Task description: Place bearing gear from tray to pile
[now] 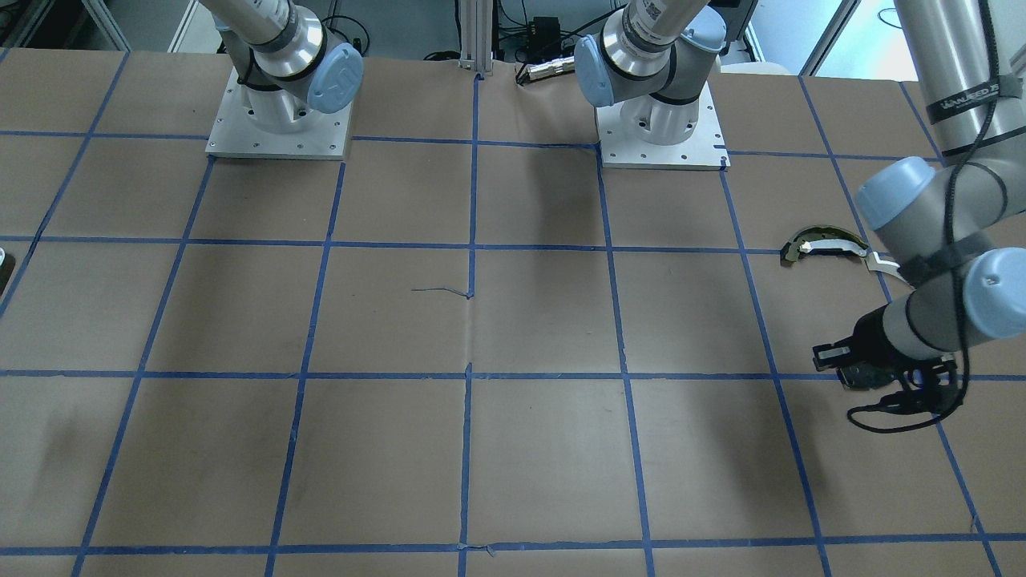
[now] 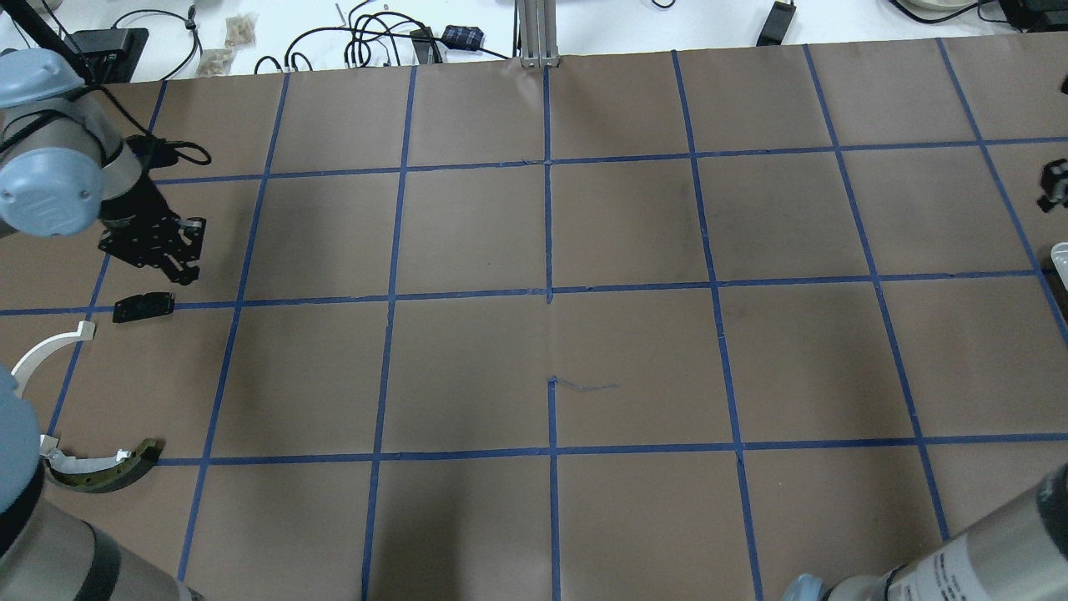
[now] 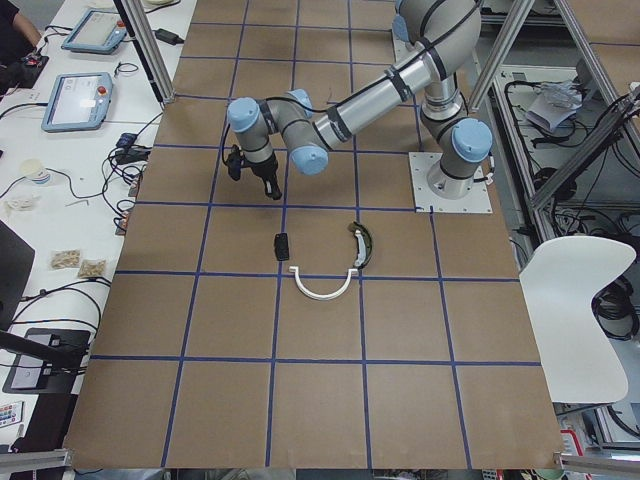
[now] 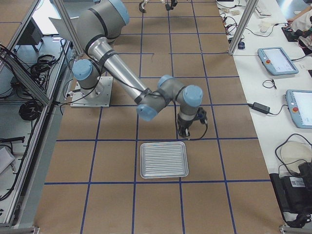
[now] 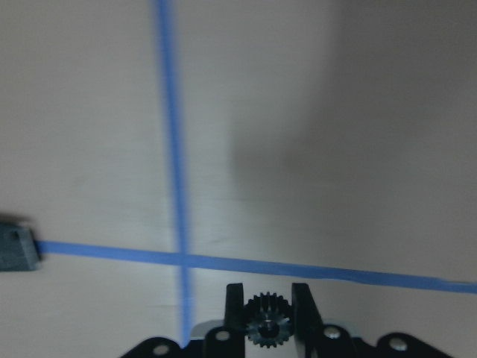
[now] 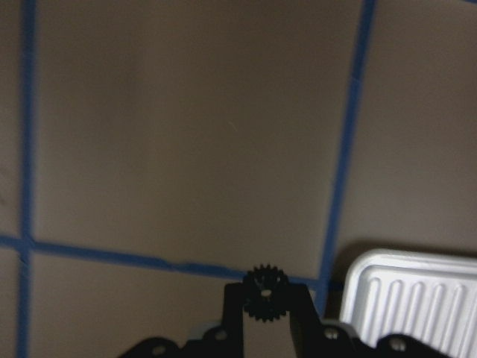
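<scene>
Overhead exterior: shows the left gripper [image 2: 179, 265] hanging near the flat black plate [image 2: 138, 309], on its far side from the robot and apart from it. Shows the pile [image 2: 154, 305] spread loosely from the plate toward the robot: white arc strip [image 2: 46, 349] near the plate, dark-and-tan curved piece [image 2: 117, 472] beyond that. Catches the right gripper [image 2: 1053, 185] at the opposite end of the table top [image 2: 634, 367], well apart from the plate; cannot tell its jaws from here.

Exterior front-facing: gives the dark-and-tan piece whole and only one end of the white strip, with the left arm [image 1: 946, 304] across the rest.

Exterior left: sets the dark-and-tan piece on the plate's robot side, clear of it, and the white strip bowed from beside the plate to beside that piece; cannot tell whether strip and piece touch.

Exterior right: puts the right gripper pointing down just past one edge of the ribbed metal tray [image 4: 164, 159].

Left wrist-mounted: finds the jaws clamped on a small black gear [image 5: 267, 321], teeth showing between the two fingers, above a blue tape line [image 5: 373, 278]; catches one end of the plate at the view's left edge, lying on that line.

Right wrist-mounted: finds the jaws pinched on a second black gear [image 6: 264, 293], over the table top just beside a corner of the tray, not over it.
</scene>
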